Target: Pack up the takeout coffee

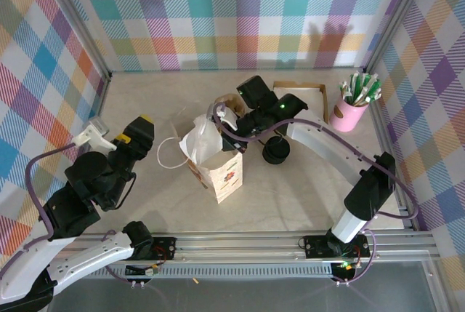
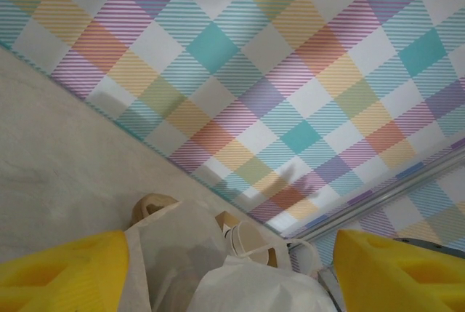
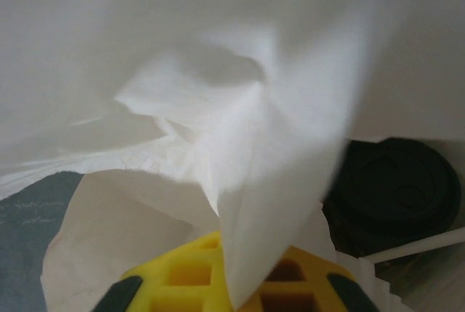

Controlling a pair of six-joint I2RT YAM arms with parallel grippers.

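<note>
Your takeout coffee (image 3: 396, 192) looks to be beside the paper bag (image 1: 221, 174), its black lid at the lower right of the right wrist view, under the tissue paper (image 3: 218, 108). Expect it to be light, thin-walled, crushable and tippy; hold the sides below the lid, not the lid. The right gripper (image 3: 240, 272) reaches over the bag mouth, nearly closed on a tissue fold. The left gripper (image 1: 138, 130) hangs wide and empty, left of the bag

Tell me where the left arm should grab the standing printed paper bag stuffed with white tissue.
Probably the white loop handle on the bag's left side, coming from the left: it hangs out clear of the tissue, facing the open left fingers.
</note>
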